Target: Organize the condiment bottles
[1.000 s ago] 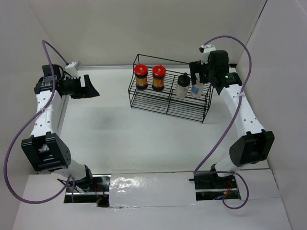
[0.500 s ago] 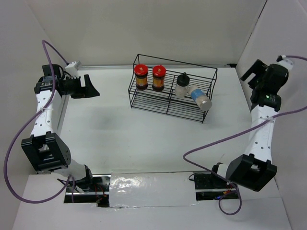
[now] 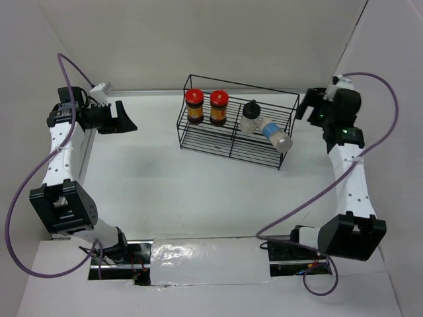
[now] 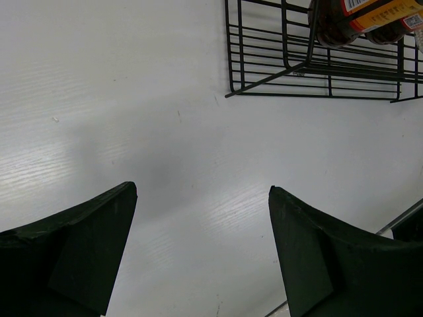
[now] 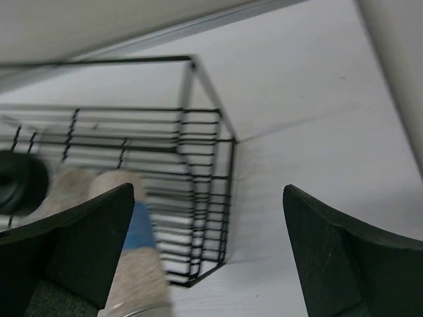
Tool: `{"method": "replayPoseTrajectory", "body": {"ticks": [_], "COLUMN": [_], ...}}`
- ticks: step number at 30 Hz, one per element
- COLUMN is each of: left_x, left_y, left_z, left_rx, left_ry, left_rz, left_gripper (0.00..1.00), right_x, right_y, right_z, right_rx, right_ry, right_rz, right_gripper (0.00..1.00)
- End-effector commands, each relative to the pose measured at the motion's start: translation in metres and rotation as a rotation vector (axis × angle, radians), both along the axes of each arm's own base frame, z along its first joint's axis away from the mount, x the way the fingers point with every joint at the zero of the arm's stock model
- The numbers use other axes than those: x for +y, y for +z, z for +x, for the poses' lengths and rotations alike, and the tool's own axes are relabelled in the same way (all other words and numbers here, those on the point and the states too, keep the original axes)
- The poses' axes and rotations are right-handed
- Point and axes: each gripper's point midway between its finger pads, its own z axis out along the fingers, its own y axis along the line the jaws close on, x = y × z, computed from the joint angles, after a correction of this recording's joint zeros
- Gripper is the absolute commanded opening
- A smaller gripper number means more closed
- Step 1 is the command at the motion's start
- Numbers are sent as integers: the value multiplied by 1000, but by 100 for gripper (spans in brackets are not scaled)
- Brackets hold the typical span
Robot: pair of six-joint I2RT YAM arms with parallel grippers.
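**A:** Fingers of the left gripper, how do they stand?
**B:** Wide apart, holding nothing. It is well apart from the rack, at the rack's 9 o'clock, over bare table.
**A:** And the right gripper?
**B:** Also wide and empty, near the rack's 3 o'clock edge.
**A:** Where are the jars?
**B:** All are in the rack. First red jar and second red jar are upright toward 9 o'clock. The black-capped jar is upright beside them. The blue-label jar lies tilted, cap toward 4 o'clock.
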Motion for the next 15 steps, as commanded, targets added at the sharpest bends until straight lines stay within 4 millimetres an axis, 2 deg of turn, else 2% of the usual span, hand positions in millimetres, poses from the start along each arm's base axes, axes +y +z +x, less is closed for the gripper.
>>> {"method": "replayPoseTrajectory", "body": {"ticks": [1, 2, 3, 6, 9, 12, 15], "left_x": [-3, -3, -3, -4, -5, -7, -8], "left_y": [17, 18, 18, 19, 17, 18, 19], "left_z": [3, 3, 3, 2, 4, 5, 6], "left_rx": [-49, -51, -50, -51, -47, -49, -48], "left_ry": [-19, -18, -18, -23, -28, -38, -40], "left_rz": [-16, -16, -16, -18, -28, -45, -48], "left_gripper": [93, 93, 93, 93, 93, 93, 93], "right_x": [61, 71, 79, 71, 64, 54, 62], "right_y": [19, 16, 3, -8, -8, -8, -14], "right_z": [-9, -16, -24, -53, -71, -78, -73], "right_rx": [10, 20, 50, 61, 18, 10, 32], "right_ry": [175, 193, 202, 71, -19, -93, -43], "right_rz": [-122, -111, -90, -13, 36, 44, 69], "right_gripper": [100, 100, 100, 100, 100, 100, 100]}}
